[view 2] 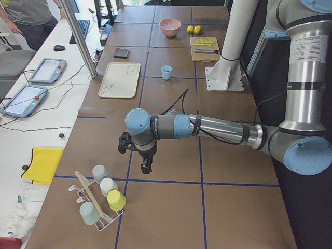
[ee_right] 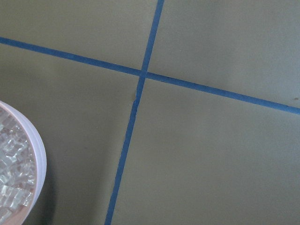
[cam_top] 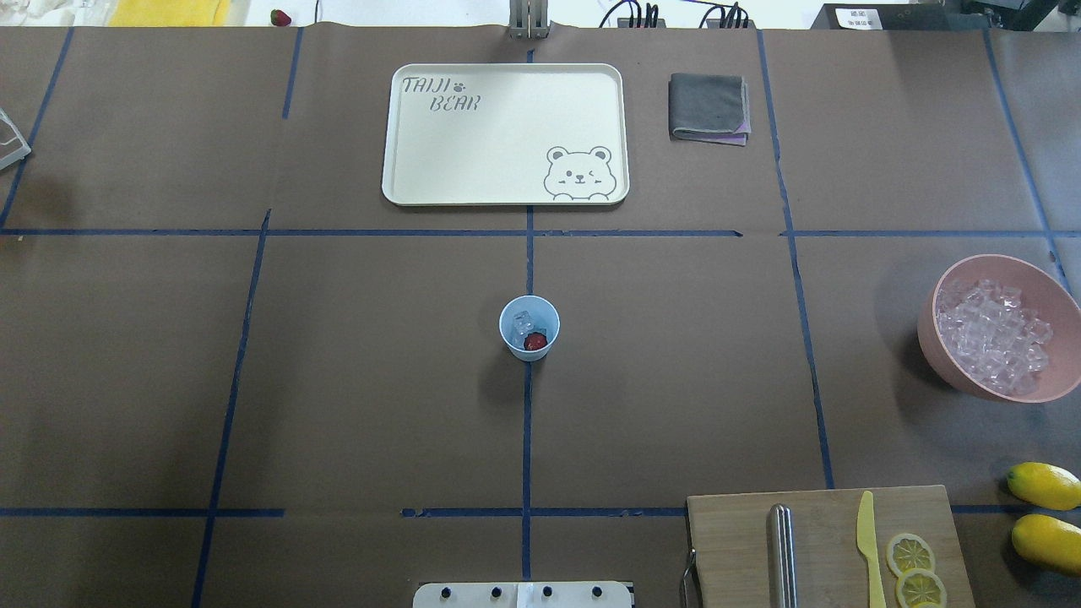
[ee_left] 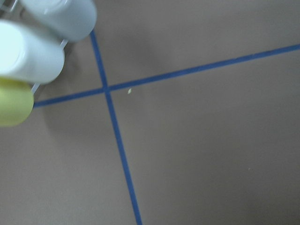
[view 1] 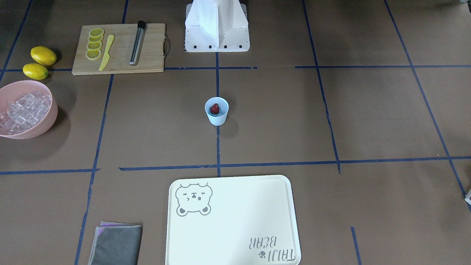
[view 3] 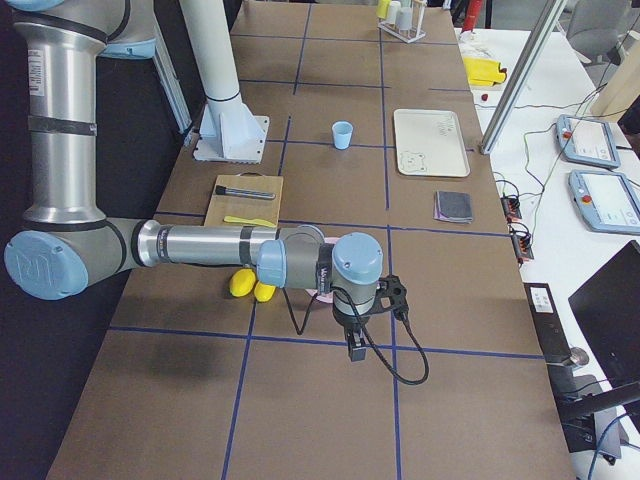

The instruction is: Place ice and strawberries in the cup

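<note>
**Worktop layout, cup at centre.** We see the pale-blue cup (cam_top: 529, 328) standing upright in the middle of the worktop (cam_top: 338, 380), on a blue tape line. The strawberry (cam_top: 535, 341) and a few cubes of ice (cam_top: 523, 321) lie inside it.

Everything else lies well apart from the cup:
- On the far side are a cream tray (cam_top: 473, 143) and a folded grey cloth (cam_top: 708, 107).
- On the robot's right are a pink bowl (cam_top: 934, 359) heaped with more cubes and two lemons (cam_top: 1043, 485).
- Also on the right, a cutting board (cam_top: 735, 540) bears lemon slices (cam_top: 910, 555), a yellow knife (cam_top: 867, 540) and a metal rod (cam_top: 781, 557).

The left pincer (view 2: 147, 167) hangs above the worktop's end, near a rack of cups (view 2: 101, 199). The right pincer (view 3: 356, 350) hangs above the opposite end, near the lemons. We cannot tell how far either pincer is open, or whether either grips anything.
</note>
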`<state>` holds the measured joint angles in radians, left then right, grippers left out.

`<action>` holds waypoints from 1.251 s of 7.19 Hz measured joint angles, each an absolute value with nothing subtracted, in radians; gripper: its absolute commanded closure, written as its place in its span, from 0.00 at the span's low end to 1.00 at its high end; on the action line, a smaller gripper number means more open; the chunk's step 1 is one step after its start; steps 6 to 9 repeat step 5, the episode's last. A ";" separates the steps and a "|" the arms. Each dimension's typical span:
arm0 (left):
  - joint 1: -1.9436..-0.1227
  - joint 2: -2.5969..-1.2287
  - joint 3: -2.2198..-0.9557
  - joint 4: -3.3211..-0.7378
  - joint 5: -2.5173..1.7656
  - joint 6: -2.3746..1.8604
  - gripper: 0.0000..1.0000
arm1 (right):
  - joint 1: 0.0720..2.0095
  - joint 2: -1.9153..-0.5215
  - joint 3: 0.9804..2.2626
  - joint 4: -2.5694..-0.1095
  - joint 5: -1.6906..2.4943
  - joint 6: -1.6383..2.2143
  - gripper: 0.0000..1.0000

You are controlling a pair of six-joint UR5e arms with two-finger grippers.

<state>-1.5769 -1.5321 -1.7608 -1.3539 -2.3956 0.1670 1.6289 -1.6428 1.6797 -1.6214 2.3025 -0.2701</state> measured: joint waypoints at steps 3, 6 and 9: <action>-1.603 -1.521 -1.759 -1.356 -2.394 0.175 0.00 | 1.629 -1.644 1.682 -1.621 2.303 -0.269 0.00; -1.604 -1.506 -1.765 -1.355 -2.393 0.174 0.00 | 1.629 -1.645 1.684 -1.621 2.303 -0.267 0.00; -1.604 -1.506 -1.765 -1.355 -2.393 0.174 0.00 | 1.629 -1.645 1.684 -1.621 2.303 -0.267 0.00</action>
